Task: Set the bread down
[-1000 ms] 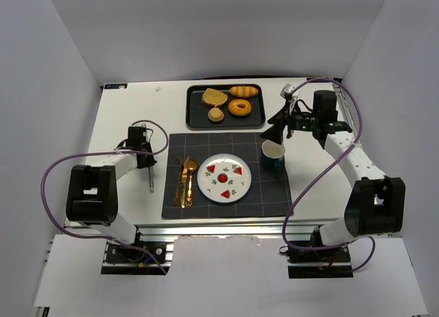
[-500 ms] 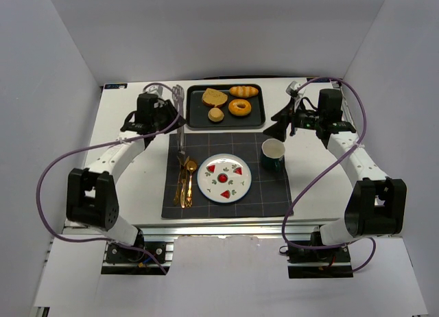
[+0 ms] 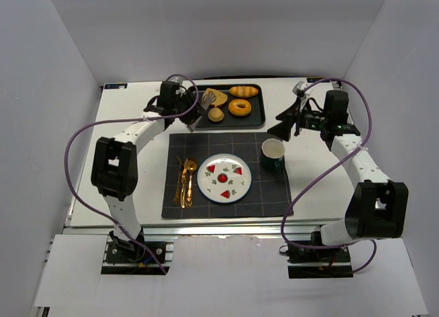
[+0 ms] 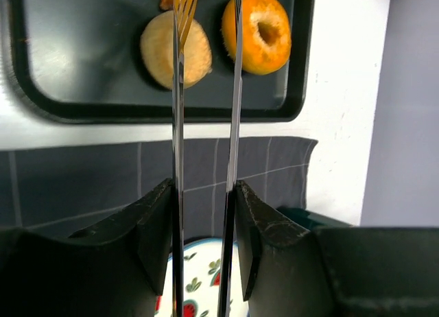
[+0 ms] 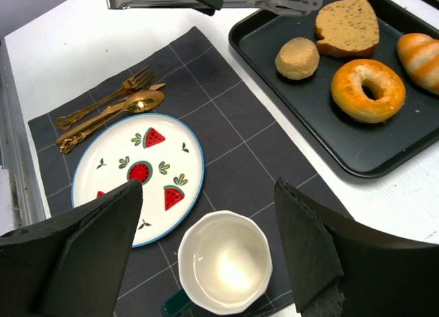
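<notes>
Top view: left gripper [image 3: 181, 102] sits at the tray's [image 3: 226, 125] 9 o'clock edge, clamped on a pair of metal tongs [image 4: 177, 125]. Tong blades stand apart, nothing between them. Bread all on the tray, at 12 o'clock from the plate [image 3: 200, 178]: slice [image 3: 216, 96], round bun [image 3: 217, 114], donut [image 3: 239, 108], long roll [image 3: 244, 91]. Left wrist view: the tongs' long axis runs straight out at 12 o'clock. The left blade crosses the bun and ends near the slice. The donut lies just at 1 o'clock, outside the right blade. I judge bun or slice the likely pick; which one, I cannot tell. The bun is round, so approach angle matters little; the blades need to straddle it, a small shift toward 11 o'clock. Right gripper [image 3: 285, 125] hangs beyond the mug [image 3: 273, 154], jaws wide apart, holding nothing. It is farther from the bread, so the left arm is the one placed to work. Plate is bare at centre, the likely drop spot, at 6 o'clock from the tray.
</notes>
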